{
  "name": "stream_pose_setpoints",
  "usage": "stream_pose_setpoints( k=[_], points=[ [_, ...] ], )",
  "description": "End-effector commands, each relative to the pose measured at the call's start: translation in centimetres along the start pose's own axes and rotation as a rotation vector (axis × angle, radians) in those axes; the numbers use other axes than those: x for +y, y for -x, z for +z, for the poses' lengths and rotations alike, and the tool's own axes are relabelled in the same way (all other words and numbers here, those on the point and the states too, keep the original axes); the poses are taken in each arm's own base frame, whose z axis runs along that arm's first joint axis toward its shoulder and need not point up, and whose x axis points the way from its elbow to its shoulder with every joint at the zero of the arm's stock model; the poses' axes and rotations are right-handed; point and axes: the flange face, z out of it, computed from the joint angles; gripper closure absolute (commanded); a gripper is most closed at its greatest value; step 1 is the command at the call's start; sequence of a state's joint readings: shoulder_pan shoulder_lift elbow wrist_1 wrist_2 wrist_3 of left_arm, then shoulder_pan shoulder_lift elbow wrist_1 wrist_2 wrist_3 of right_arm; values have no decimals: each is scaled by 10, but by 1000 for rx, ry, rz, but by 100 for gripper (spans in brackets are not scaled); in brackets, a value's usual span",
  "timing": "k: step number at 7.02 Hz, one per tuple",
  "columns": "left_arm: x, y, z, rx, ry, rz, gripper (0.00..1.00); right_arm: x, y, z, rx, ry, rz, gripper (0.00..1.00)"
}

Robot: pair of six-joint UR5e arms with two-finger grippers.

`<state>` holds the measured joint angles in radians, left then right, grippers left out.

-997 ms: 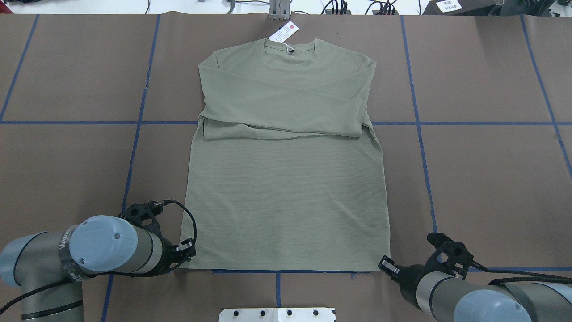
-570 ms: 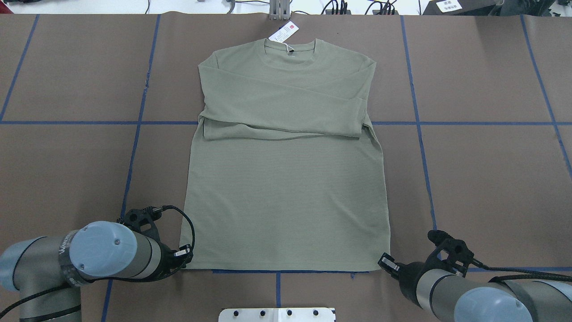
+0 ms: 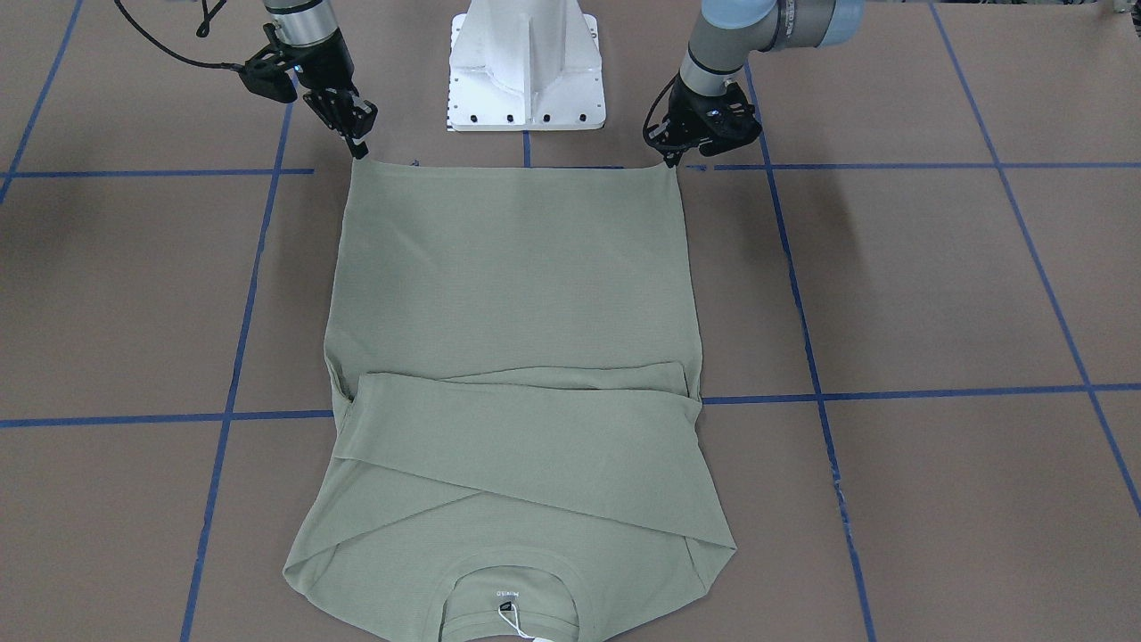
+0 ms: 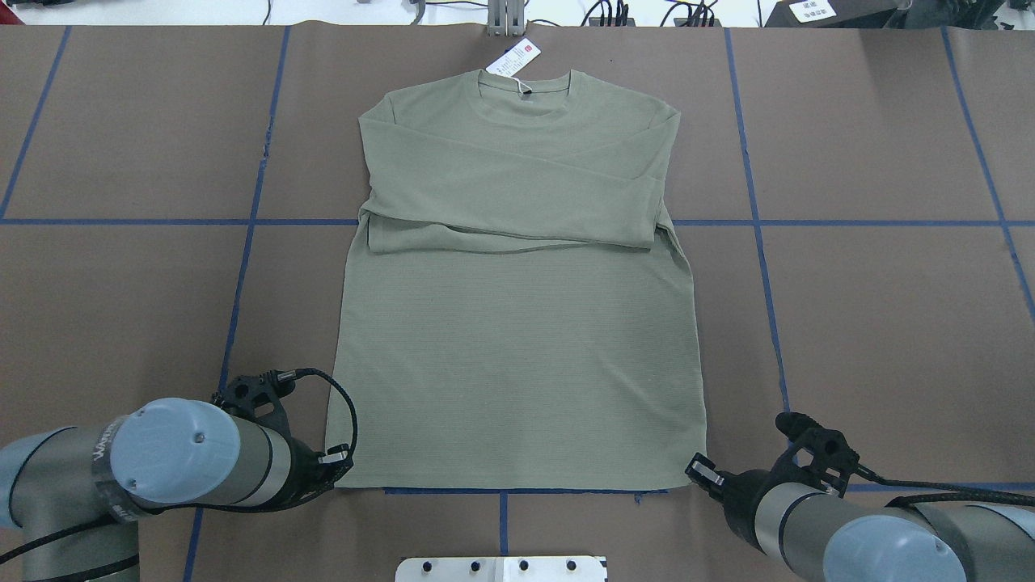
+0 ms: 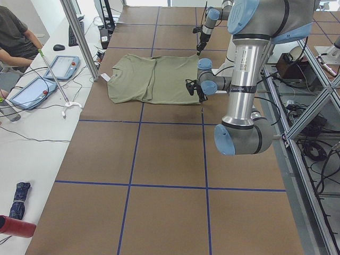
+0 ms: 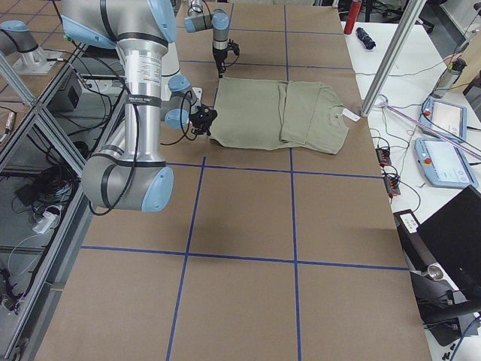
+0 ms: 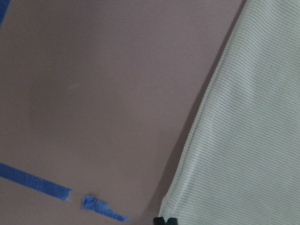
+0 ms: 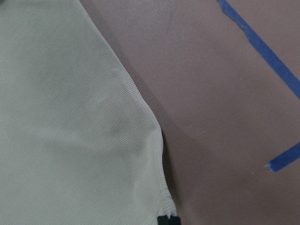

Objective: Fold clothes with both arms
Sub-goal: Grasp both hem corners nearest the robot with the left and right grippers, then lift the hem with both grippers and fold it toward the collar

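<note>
The sage-green shirt point(image 4: 517, 339) lies flat on the brown table, collar far from me, both sleeves folded across the chest. A white hang tag point(image 4: 513, 58) sits at the collar. My left gripper point(image 4: 340, 462) is at the shirt's near-left hem corner. In the left wrist view its tips point(image 7: 165, 220) are together on that corner of the shirt point(image 7: 243, 140). My right gripper point(image 4: 700, 472) is at the near-right hem corner. Its tips point(image 8: 167, 219) are together on the puckered corner of the shirt point(image 8: 70, 117). In the front view the left gripper point(image 3: 673, 153) and right gripper point(image 3: 359, 141) touch the hem corners of the shirt point(image 3: 508, 267).
The white pedestal base point(image 3: 526, 62) stands just behind the hem, between the arms. Blue tape lines point(image 4: 242, 267) grid the table. An operator point(image 5: 16, 37) sits at a side bench with tablets point(image 5: 64, 66) beyond the shirt's collar end.
My left arm has shifted only a little. The right arm has barely shifted. The shirt lies as before.
</note>
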<state>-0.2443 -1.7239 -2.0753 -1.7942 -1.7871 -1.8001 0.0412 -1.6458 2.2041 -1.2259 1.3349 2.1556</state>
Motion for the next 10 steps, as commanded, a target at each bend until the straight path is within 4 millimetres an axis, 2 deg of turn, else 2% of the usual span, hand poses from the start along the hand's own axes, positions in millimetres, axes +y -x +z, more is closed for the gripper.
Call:
stream_pose_setpoints(
  k=[1,3,5,6,7,8,9,10],
  points=[
    [13,-2,-44,71,26,-35,100,-4,1,-22,-15,22,6,100],
    [43,-1,-64,97,82,-63,100,3,-19,-59,25,107,-25,100],
    [51,5,-96,137,105,-72,100,2,-19,-84,9,133,-27,100],
    [50,4,-123,174,107,-72,100,-20,-8,-90,-22,89,10,100],
    [37,-1,-132,189,75,-81,100,-52,4,-94,-54,29,47,100],
    [9,-8,-143,223,16,-81,100,-66,12,-91,-69,-3,22,100],
    [-34,-46,-148,280,-81,-28,100,-88,39,-69,-103,-60,-31,100],
    [-82,-80,-128,263,-160,-30,100,-126,74,-39,-96,-91,-61,100]
  ],
)
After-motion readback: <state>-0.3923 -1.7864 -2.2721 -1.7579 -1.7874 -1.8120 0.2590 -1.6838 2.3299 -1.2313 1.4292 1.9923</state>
